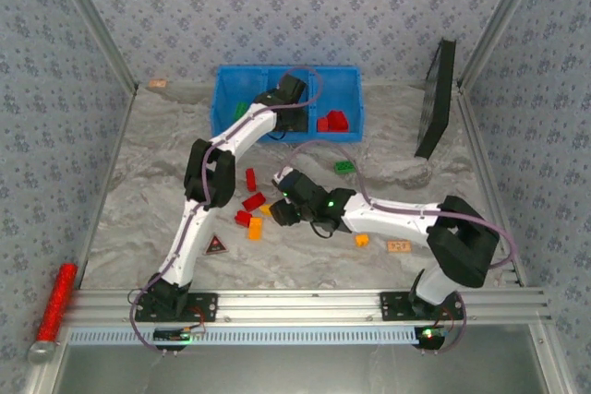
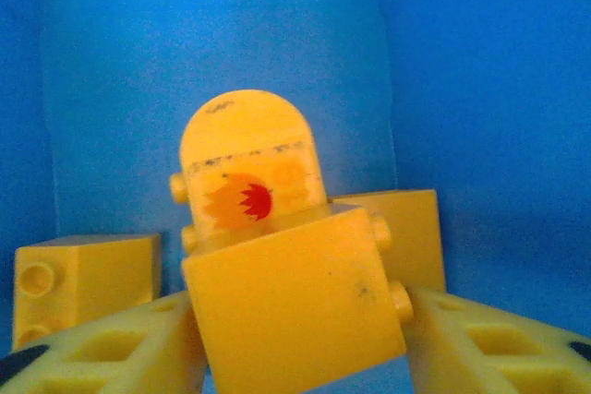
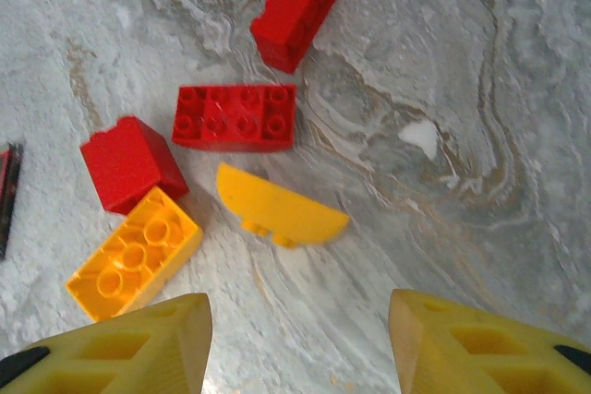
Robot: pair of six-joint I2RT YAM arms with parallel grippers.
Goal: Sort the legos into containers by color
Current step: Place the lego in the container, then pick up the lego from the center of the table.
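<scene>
My left gripper [image 1: 288,91] reaches down into the middle compartment of the blue bin [image 1: 353,89]. A yellow brick [image 2: 295,302] sits tilted between its fingers [image 2: 120,343]. Whether they still press on it I cannot tell. Behind it lie a rounded yellow brick [image 2: 249,173] with a flame mark and two more yellow ones. My right gripper [image 3: 300,339] hangs open over the table, just short of a yellow half-round piece [image 3: 277,209]. Beyond that piece lie an orange brick [image 3: 134,256] and three red bricks [image 3: 235,117]. Green legos [image 1: 242,110] are in the bin's left compartment, red ones [image 1: 332,122] in the right.
A green brick [image 1: 344,168] and a small orange brick [image 1: 362,240] lie apart on the table. A dark triangular tag [image 1: 216,246] sits near the left arm. A black panel [image 1: 436,99] leans at the back right, and a red glittery cylinder [image 1: 57,302] lies outside the frame on the left.
</scene>
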